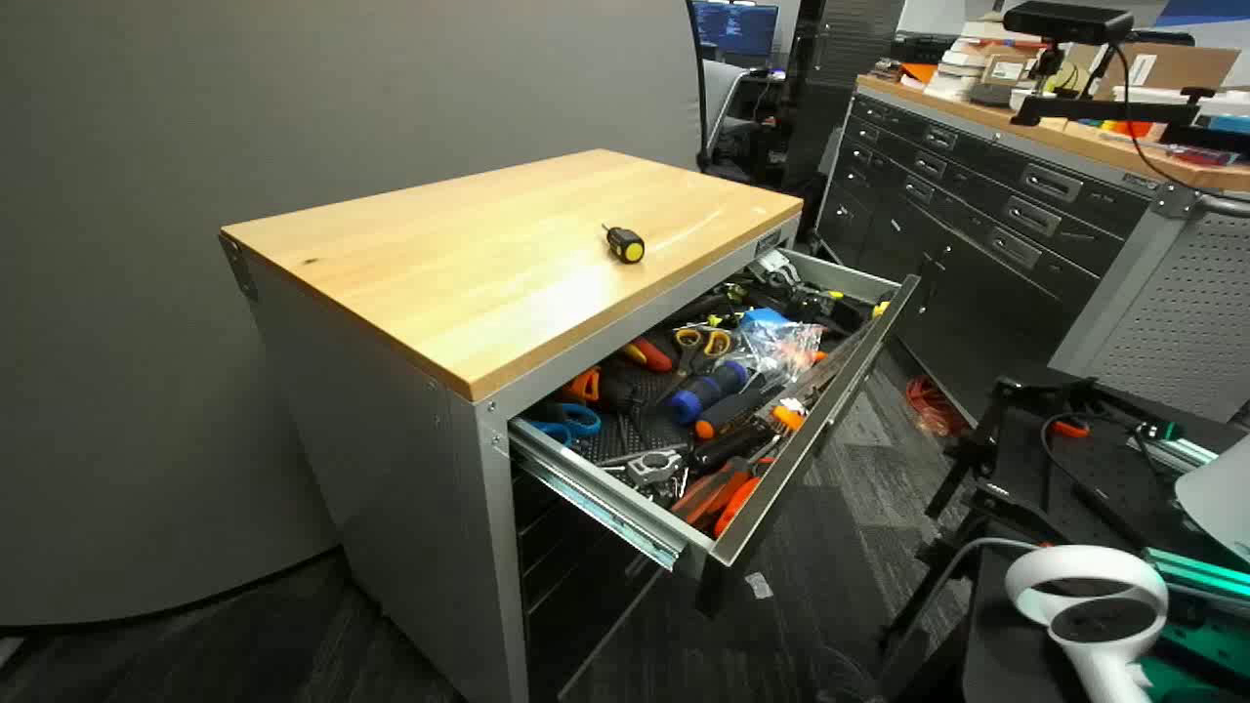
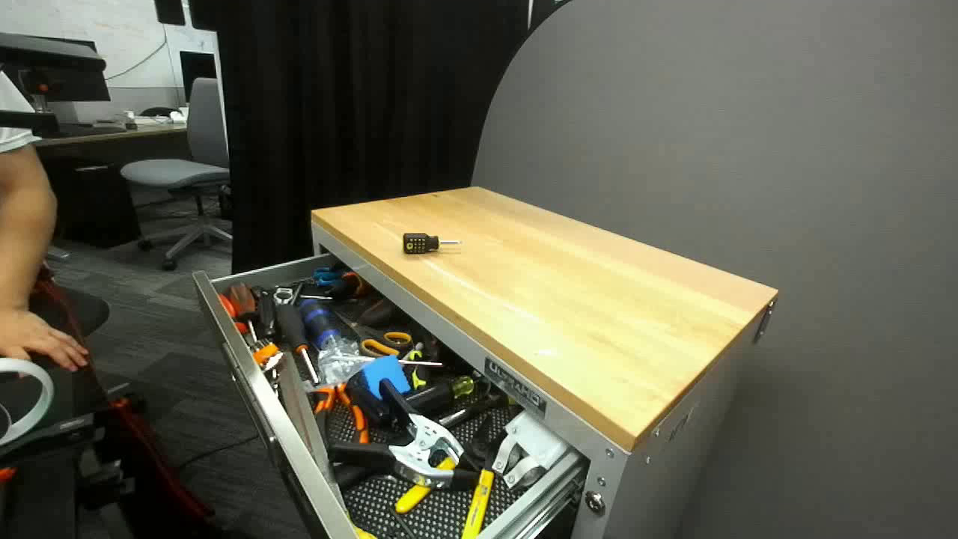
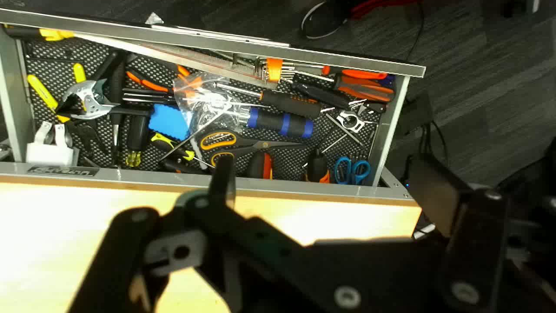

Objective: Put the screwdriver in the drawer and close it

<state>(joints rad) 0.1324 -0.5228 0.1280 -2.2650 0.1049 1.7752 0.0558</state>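
Observation:
The screwdriver, a stubby black and yellow tool, lies on the cabinet's wood top in both exterior views [image 1: 625,244] [image 2: 423,243], near the edge above the drawer. In the wrist view it does not show. The drawer, wide and shallow with grey metal sides, stands pulled open in both exterior views [image 1: 818,430] [image 2: 258,400] and in the wrist view [image 3: 217,44]. My gripper [image 3: 330,182] shows in the wrist view and at the top edge of the second exterior view. Its fingers are wide apart with nothing between them, above the wood top and the drawer's back edge.
Inside the drawer lie blue scissors [image 3: 352,170], yellow-handled scissors [image 3: 219,141], a metal clamp [image 3: 89,100] and several other tools. A dark tool chest [image 1: 977,195] stands behind in an exterior view. A white controller [image 1: 1094,596] and a person's arm [image 2: 26,224] are nearby.

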